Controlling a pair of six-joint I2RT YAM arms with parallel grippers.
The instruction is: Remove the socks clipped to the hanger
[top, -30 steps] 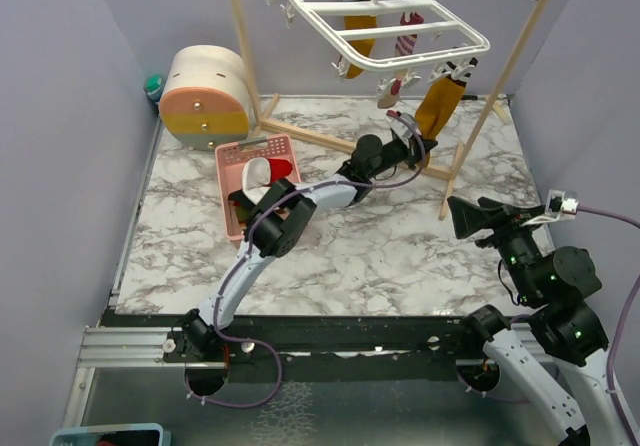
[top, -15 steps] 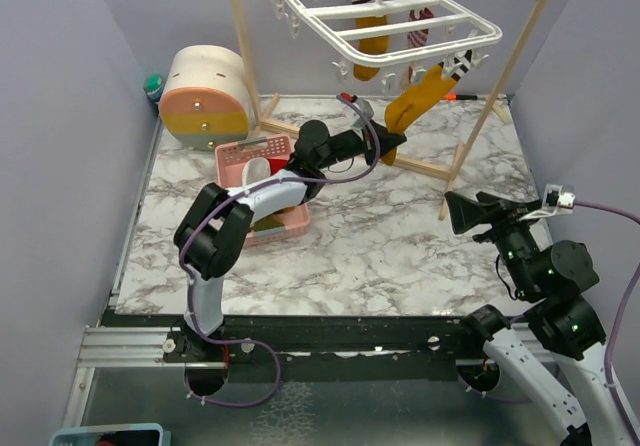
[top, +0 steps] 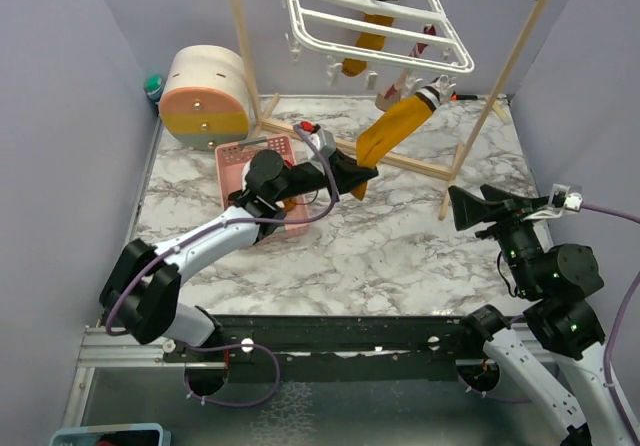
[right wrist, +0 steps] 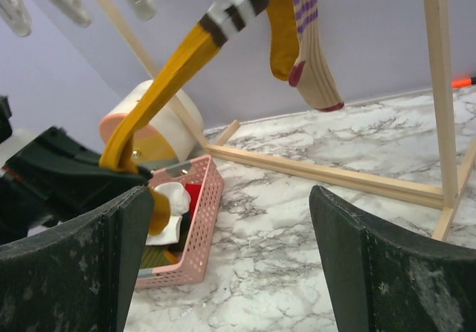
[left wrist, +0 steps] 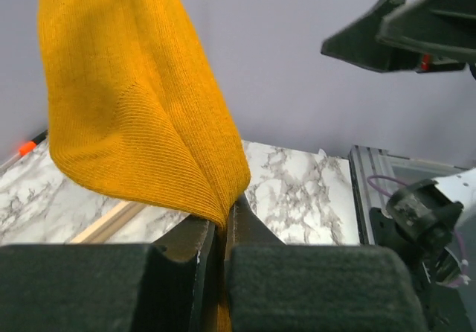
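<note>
Pinching the toe of the mustard-yellow sock between the jaws of the left gripper, stretched taut on a slant from its striped cuff, clipped to the tilted white hanger. Holding the jaws of the right gripper spread wide, well apart from it.

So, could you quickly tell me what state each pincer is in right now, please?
Left pincer: closed on the toe end of the mustard sock.
Right pincer: open, holding nothing.
</note>
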